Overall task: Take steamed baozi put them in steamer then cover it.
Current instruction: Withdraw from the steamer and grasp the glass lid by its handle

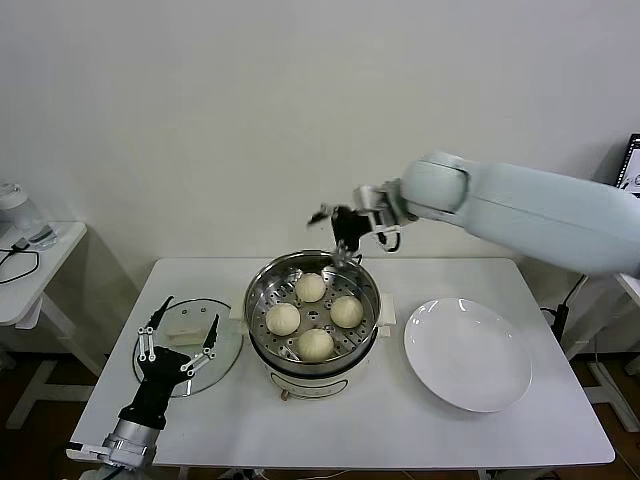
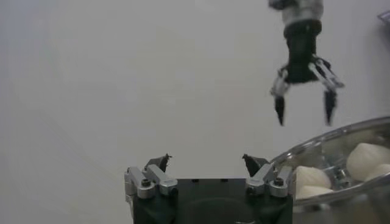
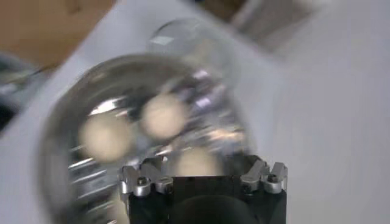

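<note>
While the head view looks down on the white table [image 1: 400, 430], the big round shiny stainless-steel steamer [image 1: 262, 300] sits near the middle on its cream-white base, and all four smooth, domed cream-white baozi [image 1: 310, 287] are on the perforated steel tray inside, spaced in a rough diamond. Lid's not on it: the round clear glass cover [image 1: 225, 330] with its metal rim and cream oblong handle lies flat on the table just beside the steamer, on the robot's left. The left gripper [image 1: 180, 335] hangs over that cover with its fingers spread apart, holding nothing. The right gripper [image 1: 338, 222] is up above the steamer's far rim, fingers apart too, nothing in them. A flat, round white plate [image 1: 467, 353] lies bare on the robot's right.

Left wrist view: the left gripper's own fingers [image 2: 151, 178] stand wide in the foreground, a curved bit of steamer wall [image 2: 341, 137] with a couple of buns shows at the edge, and the right gripper [image 2: 304, 108] dangles above it, tips clearly parted.

Right wrist view: it looks straight down into the steamer [image 3: 61, 134], three pale buns visible but blurry, cover [image 3: 189, 39] beyond.
</note>
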{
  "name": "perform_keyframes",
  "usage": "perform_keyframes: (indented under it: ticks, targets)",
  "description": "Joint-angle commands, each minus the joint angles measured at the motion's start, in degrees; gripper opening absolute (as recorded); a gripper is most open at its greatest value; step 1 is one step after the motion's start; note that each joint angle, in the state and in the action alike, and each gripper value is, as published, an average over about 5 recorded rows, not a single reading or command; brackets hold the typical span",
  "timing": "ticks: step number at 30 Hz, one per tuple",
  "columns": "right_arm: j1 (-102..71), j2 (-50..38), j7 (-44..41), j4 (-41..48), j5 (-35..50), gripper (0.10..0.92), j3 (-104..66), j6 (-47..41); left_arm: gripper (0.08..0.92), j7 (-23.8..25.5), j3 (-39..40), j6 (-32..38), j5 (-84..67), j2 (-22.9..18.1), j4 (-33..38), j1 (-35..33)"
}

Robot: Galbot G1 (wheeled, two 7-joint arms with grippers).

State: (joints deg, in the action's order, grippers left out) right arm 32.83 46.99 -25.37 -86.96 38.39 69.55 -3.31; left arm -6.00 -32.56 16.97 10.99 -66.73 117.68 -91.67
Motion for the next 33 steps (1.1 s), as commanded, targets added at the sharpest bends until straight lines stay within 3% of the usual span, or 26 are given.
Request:
perform_keyframes:
  ticks: [1, 9, 16, 23, 33]
  targets:
    - [-36.81, -19.64, 48.91, -9.52, 1.18, 0.823, -34.85, 11.69, 0.823, -11.1, 1.73, -6.39, 15.52, 0.41, -3.64, 3.6]
    - [-77.18, -13.15, 47.4, -7.1, -5.52, 0.823, -74.55, 16.41, 0.823, -7.53, -1.15, -6.46, 17.46, 1.21, -4.15, 3.83]
    - [-92.75, 4.57, 41.91, -3.21, -15.51, 0.823, -93.06, 23.3, 0.823, -5.15, -2.87, -4.33, 23.47, 0.94, -6.89, 3.57]
    - [-101.22, 19.61, 36.89, -2.77, -20.92, 0.823, -101.83, 27.98, 0.823, -4.43, -4.19, -4.81, 31.86, 1.47, -12.2, 3.61]
    - [-107.78, 26.51, 34.67, -4.2, -23.71, 0.823, -103.81, 31.44, 0.823, -8.79, -3.36, -7.94, 49.21, 1.8, -24.17, 5.93]
